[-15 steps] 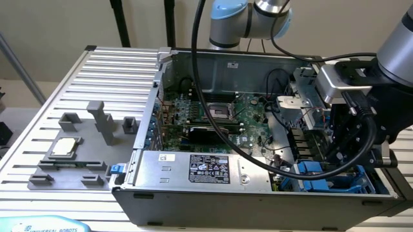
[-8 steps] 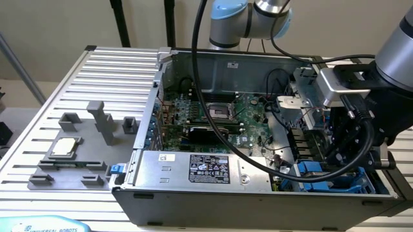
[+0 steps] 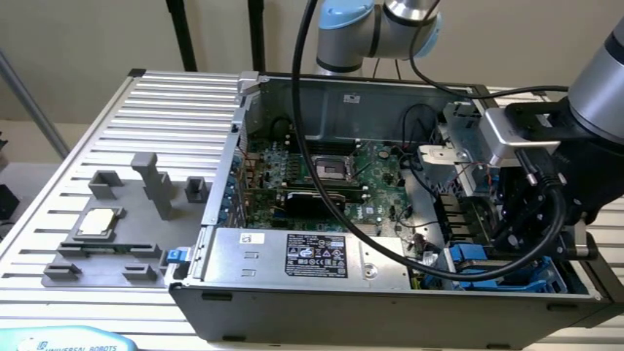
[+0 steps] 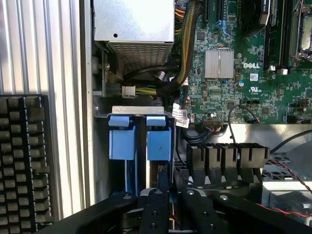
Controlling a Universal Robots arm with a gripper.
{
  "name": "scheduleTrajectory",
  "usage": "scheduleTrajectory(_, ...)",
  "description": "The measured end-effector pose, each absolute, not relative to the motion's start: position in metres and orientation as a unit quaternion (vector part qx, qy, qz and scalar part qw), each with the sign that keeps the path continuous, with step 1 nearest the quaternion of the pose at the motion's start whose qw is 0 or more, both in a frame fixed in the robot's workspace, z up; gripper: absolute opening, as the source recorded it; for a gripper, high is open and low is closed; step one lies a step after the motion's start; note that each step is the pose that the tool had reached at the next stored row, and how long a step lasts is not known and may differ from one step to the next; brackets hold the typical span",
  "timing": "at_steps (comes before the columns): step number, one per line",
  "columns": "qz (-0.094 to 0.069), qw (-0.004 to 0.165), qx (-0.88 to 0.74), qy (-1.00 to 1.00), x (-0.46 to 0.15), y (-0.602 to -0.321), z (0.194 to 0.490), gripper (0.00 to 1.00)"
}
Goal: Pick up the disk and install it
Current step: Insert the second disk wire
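Gripper (image 4: 163, 195) fingers nearly closed, pinching the disk (image 4: 159, 141) (blue carrier), upright in the computer case (image 3: 390, 307) drive bay beside the power supply (image 3: 302, 256)

Black keyboard (image 4: 22, 161) cut off by the wrist frame's left and lower edges. Blue-railed silver disk (image 4: 159, 146): body hidden in its bay, lower end covered by black gripper (image 4: 163, 195). White-and-blue printed label (image 3: 69, 342) cropped at exterior frame's bottom left; text partly unreadable.

The arm (image 3: 595, 80) was built of silver-grey tubes with pale blue joint caps. Thick black cables (image 3: 322, 146) were looped along it. The gripper (image 4: 163, 195) was made of black metal links fastened with small screws.
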State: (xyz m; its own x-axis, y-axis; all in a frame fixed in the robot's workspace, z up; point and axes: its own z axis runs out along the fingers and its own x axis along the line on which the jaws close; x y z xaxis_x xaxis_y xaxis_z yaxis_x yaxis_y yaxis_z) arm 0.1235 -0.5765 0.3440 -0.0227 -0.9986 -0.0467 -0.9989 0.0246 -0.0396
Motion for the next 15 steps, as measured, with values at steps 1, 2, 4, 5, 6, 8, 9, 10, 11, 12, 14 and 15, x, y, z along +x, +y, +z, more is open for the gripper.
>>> scheduleTrajectory(1,0.002,0.031,-0.698,0.715,0.1237,-0.5768,0.3437,0.16)
scheduleTrajectory(2,0.002,0.031,-0.698,0.715,0.1239,-0.5770,0.3434,0.16)
scheduleTrajectory(4,0.003,0.031,-0.698,0.715,0.1241,-0.5773,0.3431,0.16)
scheduleTrajectory(5,0.003,0.032,-0.698,0.715,0.1241,-0.5773,0.3428,0.16)
scheduleTrajectory(6,0.003,0.032,-0.698,0.715,0.1241,-0.5774,0.3424,0.16)
scheduleTrajectory(8,0.004,0.032,-0.698,0.715,0.1241,-0.5776,0.3417,0.16)
scheduleTrajectory(9,0.004,0.033,-0.698,0.715,0.1242,-0.5777,0.3413,0.16)
scheduleTrajectory(10,0.004,0.033,-0.698,0.715,0.1243,-0.5778,0.3409,0.16)
scheduleTrajectory(11,0.005,0.033,-0.698,0.715,0.1243,-0.5780,0.3404,0.16)
scheduleTrajectory(12,0.005,0.034,-0.698,0.715,0.1244,-0.5783,0.3397,0.16)
scheduleTrajectory(14,0.006,0.035,-0.698,0.715,0.1244,-0.5788,0.3383,0.16)
scheduleTrajectory(15,0.006,0.035,-0.698,0.715,0.1244,-0.5790,0.3378,0.16)
